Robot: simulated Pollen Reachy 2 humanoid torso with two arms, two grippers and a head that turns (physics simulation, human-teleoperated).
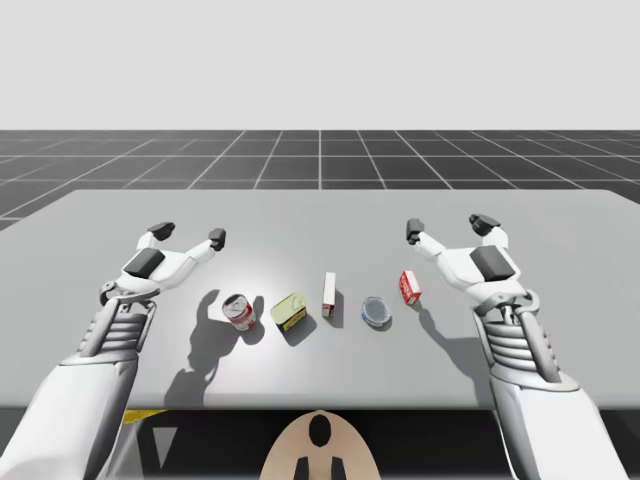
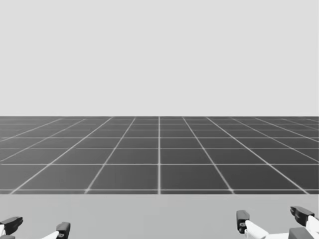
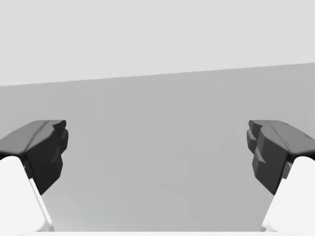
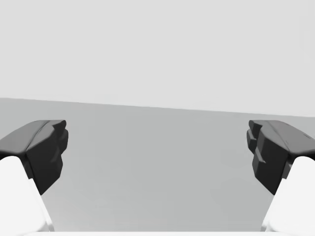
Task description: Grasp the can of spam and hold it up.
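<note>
Black fingertips [image 3: 47,147] stand wide apart on both tools, and nothing is between them. The left tool [image 1: 188,234] hovers over bare desk [image 1: 320,215] at the far left. The right tool [image 1: 449,227] mirrors it at the far right. Each wrist view looks along its spread fingers at plain desk surface.

Near and right of the left tool stands a red can [image 1: 238,312]. Just right of it sits the yellow can [image 1: 290,311], low and squarish, turned at a slant. I judge it to be the spam. It lies a little left of the middle of the row, toward the near edge. Further right come a white box [image 1: 328,294], a round tin [image 1: 376,311] and a red box [image 1: 410,287], the last nearest the right tool.

The step in hand is the reach, and the left arm looks the better choice. The red can lies between that tool and the yellow can, so a sweep along the desk would likely knock it. Coming over it and descending from above seems safer. The wrist should turn to match the can's slant, so the fingers drop clear of the red can and the white box. The fingers should stay wide until they flank the walls, then close and lift straight. The head looks out at the floor [image 2: 159,154] beyond the desk, and tilting it down would help.
</note>
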